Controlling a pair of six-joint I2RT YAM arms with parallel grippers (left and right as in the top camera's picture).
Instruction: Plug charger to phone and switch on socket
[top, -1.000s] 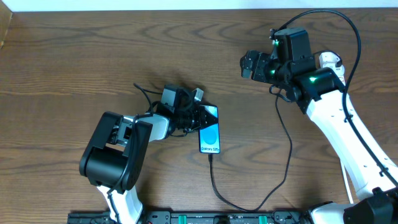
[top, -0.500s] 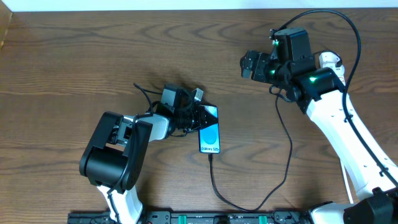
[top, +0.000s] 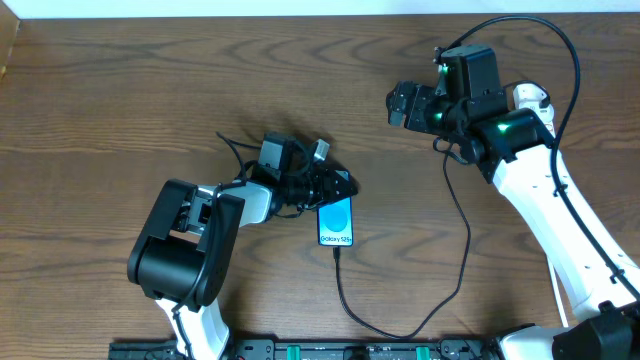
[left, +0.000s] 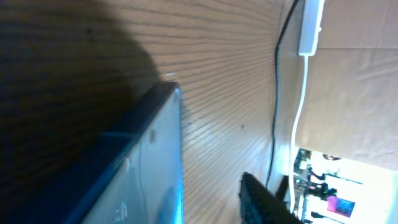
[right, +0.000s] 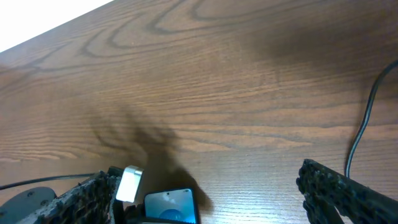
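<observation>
Plugging looks done, since charger (top: 345, 290) meets the lower end of phone (top: 337, 224), which lies flat mid-desk with left claw (top: 340, 186) at its top end, grip unclear, so the wide-open right claw (top: 396, 104) must next reach the unseen socket switch.

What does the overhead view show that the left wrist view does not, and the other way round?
Only the overhead view shows the right gripper and the whole phone screen, with the charger reaching its lower end. Only the left wrist view shows the white socket with its white cord clear of the right arm. Both show the phone, the thin black charger cable and the wooden table.
</observation>
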